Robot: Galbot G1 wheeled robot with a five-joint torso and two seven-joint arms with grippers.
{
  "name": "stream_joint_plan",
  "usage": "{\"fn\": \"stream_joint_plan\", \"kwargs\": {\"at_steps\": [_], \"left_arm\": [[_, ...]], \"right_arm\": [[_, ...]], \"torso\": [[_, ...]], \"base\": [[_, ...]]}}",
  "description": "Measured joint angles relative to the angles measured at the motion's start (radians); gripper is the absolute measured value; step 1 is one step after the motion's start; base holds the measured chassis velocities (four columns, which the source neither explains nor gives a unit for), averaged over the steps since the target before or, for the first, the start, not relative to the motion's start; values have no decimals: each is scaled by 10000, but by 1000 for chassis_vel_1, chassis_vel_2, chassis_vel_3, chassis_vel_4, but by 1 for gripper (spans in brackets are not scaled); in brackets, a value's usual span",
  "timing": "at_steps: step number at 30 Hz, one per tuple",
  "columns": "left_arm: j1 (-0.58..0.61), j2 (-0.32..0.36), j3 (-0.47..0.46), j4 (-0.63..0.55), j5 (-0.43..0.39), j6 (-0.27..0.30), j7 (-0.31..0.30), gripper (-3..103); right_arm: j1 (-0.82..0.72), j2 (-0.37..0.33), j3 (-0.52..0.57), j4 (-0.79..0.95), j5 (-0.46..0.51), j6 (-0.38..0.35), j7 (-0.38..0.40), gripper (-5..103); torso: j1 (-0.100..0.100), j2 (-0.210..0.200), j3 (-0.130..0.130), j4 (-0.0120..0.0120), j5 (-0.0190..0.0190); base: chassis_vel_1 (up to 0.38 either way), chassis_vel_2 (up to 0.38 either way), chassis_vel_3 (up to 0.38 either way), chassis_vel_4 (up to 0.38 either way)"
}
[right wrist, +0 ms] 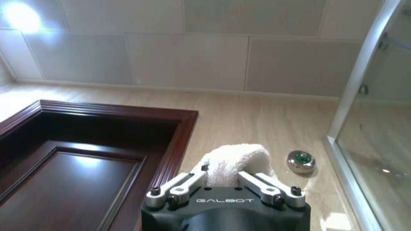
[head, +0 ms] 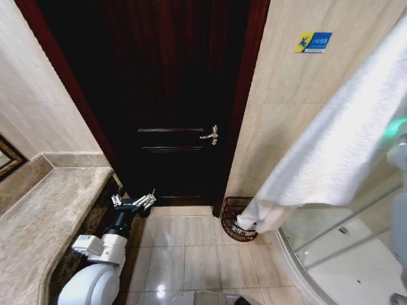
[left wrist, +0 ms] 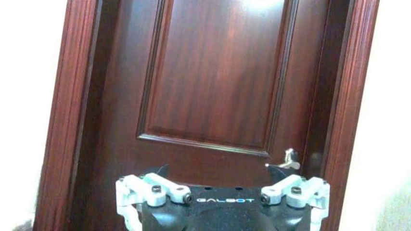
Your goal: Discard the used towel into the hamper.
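Observation:
The white towel (head: 337, 146) hangs in a long drape from the upper right down toward the floor. Its lower end (head: 270, 216) dangles beside and partly over the hamper (head: 233, 219), a dark reddish open-weave basket standing on the floor by the door frame. In the right wrist view my right gripper (right wrist: 224, 176) is shut on a fold of the towel (right wrist: 234, 159), held high near the wall. My left gripper (head: 133, 203) hangs low beside the counter, facing the door; the left wrist view shows this gripper (left wrist: 224, 188) open with nothing in it.
A dark wood door (head: 172, 95) with a metal handle (head: 210, 135) stands shut straight ahead. A marble counter (head: 44, 216) runs along the left. A curved glass shower enclosure (head: 343, 254) is at the right. Tiled floor (head: 184, 254) lies open between them.

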State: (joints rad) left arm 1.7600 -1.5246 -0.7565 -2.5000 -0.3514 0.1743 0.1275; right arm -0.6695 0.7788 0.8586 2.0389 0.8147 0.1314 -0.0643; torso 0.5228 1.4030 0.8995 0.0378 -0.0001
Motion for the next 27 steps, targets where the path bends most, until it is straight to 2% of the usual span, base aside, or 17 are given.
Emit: {"fn": "stream_joint_plan", "kwargs": {"at_steps": [6,10,11,13,15,19,21,27], "left_arm": [[0,0,0,0,0,0,0,100],[0,0,0,0,0,-1,0,100],[1,0,0,0,0,0,0,100],[-2,0,1,0,0,-1,0,100],[-2,0,1,0,0,0,0,100],[-2,1,1,1,0,-1,0,100],[0,0,1,0,-1,0,0,100],[1,1,1,0,-1,0,0,100]], "right_arm": [[93,-116,9,-99,76,-21,1,4],[202,-235,6,-224,245,-15,58,4],[228,-260,6,-247,309,13,76,4],[330,-297,20,-323,398,124,62,4],[470,-320,-17,-431,418,197,44,4],[1063,-433,-338,-808,528,333,-78,4],[1434,-478,-551,-1028,613,415,-255,4],[982,-180,-494,-1045,569,493,-434,4]], "torso": [[1,0,1,1,6],[7,-1,2,-2,-4],[9,-2,4,3,8],[13,-4,4,2,-6],[18,-6,6,0,-2],[17,-7,7,5,4],[8,-5,3,8,-8],[-6,1,-1,-6,6]], "base": [[-135,111,137,-124],[-201,198,194,-200],[-196,209,202,-200],[-202,199,190,-188],[-166,170,159,-176],[-72,80,13,-61],[0,0,0,0],[36,-51,-29,25]]}}
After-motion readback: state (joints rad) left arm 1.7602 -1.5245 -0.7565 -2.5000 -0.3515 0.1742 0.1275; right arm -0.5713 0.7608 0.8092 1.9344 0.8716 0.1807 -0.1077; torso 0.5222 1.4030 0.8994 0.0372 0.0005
